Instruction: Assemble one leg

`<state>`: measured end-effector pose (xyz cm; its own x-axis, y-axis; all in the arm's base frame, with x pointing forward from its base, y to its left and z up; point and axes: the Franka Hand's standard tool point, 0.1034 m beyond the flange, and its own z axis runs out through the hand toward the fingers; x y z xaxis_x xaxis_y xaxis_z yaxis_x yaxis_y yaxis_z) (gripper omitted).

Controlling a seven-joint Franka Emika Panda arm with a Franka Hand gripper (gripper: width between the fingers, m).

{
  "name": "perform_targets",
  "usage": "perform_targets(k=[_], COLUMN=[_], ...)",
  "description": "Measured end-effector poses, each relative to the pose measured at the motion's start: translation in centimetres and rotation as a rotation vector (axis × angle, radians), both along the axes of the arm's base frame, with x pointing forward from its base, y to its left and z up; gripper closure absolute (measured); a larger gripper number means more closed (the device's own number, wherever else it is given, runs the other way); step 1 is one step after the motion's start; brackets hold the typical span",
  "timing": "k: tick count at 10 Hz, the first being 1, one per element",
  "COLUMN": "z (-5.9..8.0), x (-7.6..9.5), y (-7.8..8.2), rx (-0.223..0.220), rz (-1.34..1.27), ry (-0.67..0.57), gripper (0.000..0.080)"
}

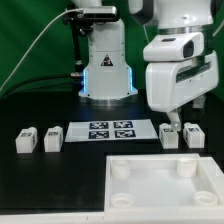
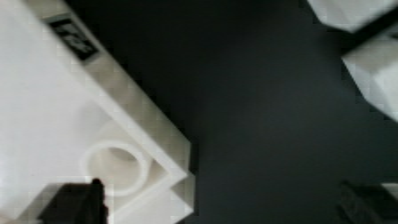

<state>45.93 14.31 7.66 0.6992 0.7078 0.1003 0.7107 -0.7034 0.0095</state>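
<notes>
Four legs, small white blocks with black-and-white markers, lie on the black table. Two are at the exterior view's left and two at its right. My gripper hangs just above and in front of the right pair, closest to the inner leg. In the wrist view my gripper is open and empty, with dark table between the widely spread fingertips. White shapes that may be the legs show blurred at that view's edge.
The large white tray-like piece with round corner sockets lies at the front right; one socket corner is beside a finger in the wrist view. The marker board lies mid-table. The arm's base stands behind it.
</notes>
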Motion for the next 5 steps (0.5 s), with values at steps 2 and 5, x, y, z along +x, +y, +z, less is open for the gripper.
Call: perform_targets(k=[2, 5], z=[0.0, -0.2], x=[-0.18, -0.45], y=[0.59, 0.96], rx=[0.018, 0.059], rz=[-0.16, -0.491], ry=[0.013, 0.05], gripper=[0.0151, 0.0151])
